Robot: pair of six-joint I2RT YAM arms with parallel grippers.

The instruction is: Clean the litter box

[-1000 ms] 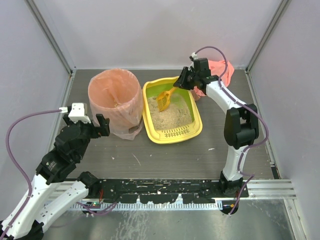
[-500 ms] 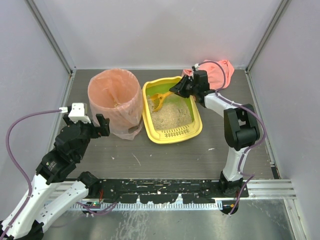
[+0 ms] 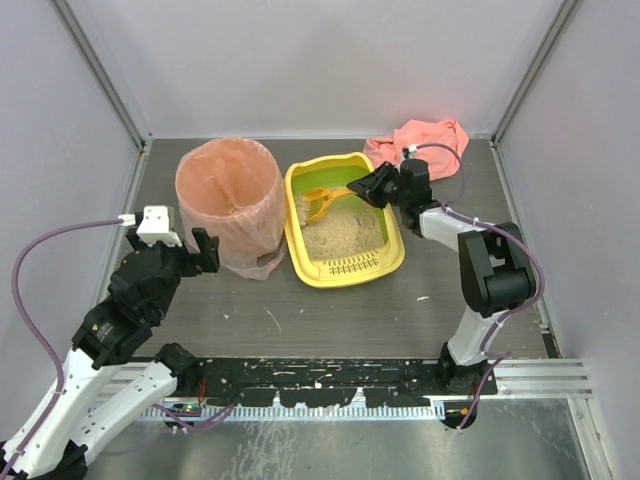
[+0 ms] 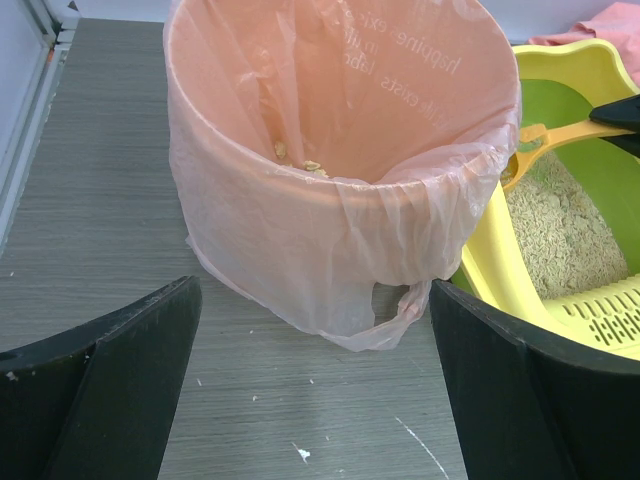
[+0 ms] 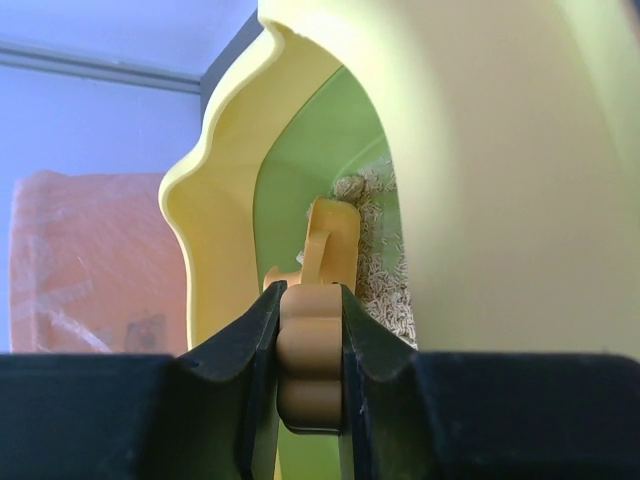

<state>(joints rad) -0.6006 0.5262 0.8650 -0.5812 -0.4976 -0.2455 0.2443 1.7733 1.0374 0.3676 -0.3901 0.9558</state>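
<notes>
LITTER DUTY: The right tool (image 3: 370,189) grips the handle of an orange scoop (image 3: 322,203), jaws pinched narrow around it. It holds the blade low inside the far end of the yellow litter box (image 3: 296,250). The box sits on the grey desk (image 3: 330,310) just right of a round bin lined with a pink bag (image 3: 225,235), the two all but touching. The left tool (image 4: 315,288) hangs with its jaws spread wide and empty, facing the bin from the near side. Beige litter (image 3: 345,232) covers the floor of the box; whether the blade touches it cannot be told from here. The step in hand looks like scooping. It would go best with the blade drawn shallow and flat through the litter, then raised slowly so loose grains fall back. The blade should be level as it clears the yellow wall on the way to the bin. A tilt, or a knock on the rim, would likely scatter grains across the desk. A pink cloth (image 3: 430,140) lies behind the right arm
</notes>
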